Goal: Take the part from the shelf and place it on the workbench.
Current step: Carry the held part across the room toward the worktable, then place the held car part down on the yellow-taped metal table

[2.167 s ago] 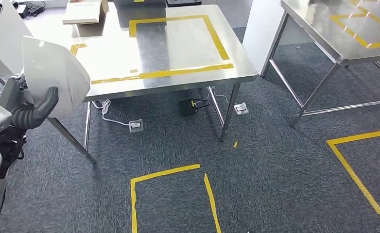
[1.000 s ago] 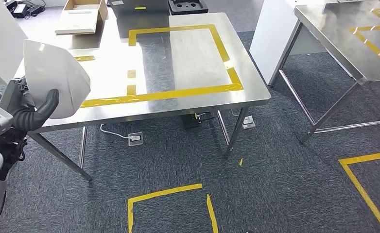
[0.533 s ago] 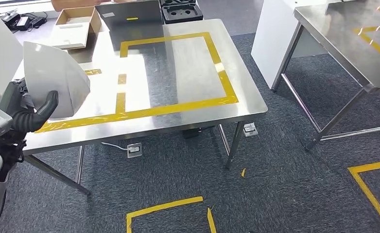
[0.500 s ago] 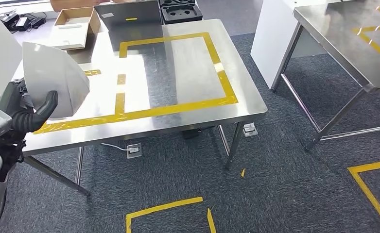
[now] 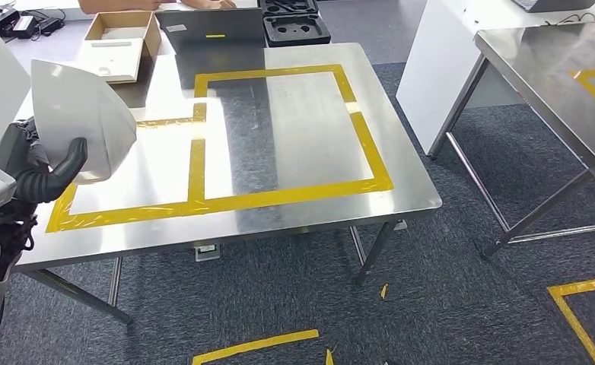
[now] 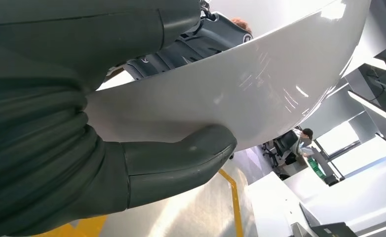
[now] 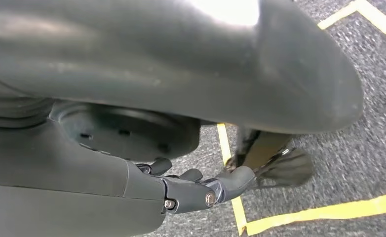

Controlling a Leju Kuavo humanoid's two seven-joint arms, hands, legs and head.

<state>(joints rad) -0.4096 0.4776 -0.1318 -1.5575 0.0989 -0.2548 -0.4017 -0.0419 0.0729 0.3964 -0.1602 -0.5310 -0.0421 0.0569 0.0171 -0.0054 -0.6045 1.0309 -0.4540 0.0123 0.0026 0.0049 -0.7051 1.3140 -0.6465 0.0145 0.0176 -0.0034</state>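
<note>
A white curved shell part [image 5: 81, 118] is up at my left side, gripped by my left hand [image 5: 47, 175] with the grey thumb across its lower edge. It hangs over the left end of the steel workbench [image 5: 302, 129], which carries a yellow tape rectangle [image 5: 370, 163]. In the left wrist view the thumb [image 6: 181, 163] presses against the glossy white part [image 6: 240, 89]. My right hand [image 7: 196, 190] hangs above the carpet, fingers loosely apart with nothing in them.
At the workbench's far edge stand a cardboard box [image 5: 119, 34], a grey case [image 5: 211, 26] and a black foam tray [image 5: 294, 26]; a person's hands [image 5: 203, 4] rest there. A white panel [image 5: 447, 68] and a second steel table [image 5: 568, 76] stand to the right.
The whole picture has shifted: the camera has come closer to the workbench, which now lies nearer and lower in view. The left hand still holds the white part the same way.
</note>
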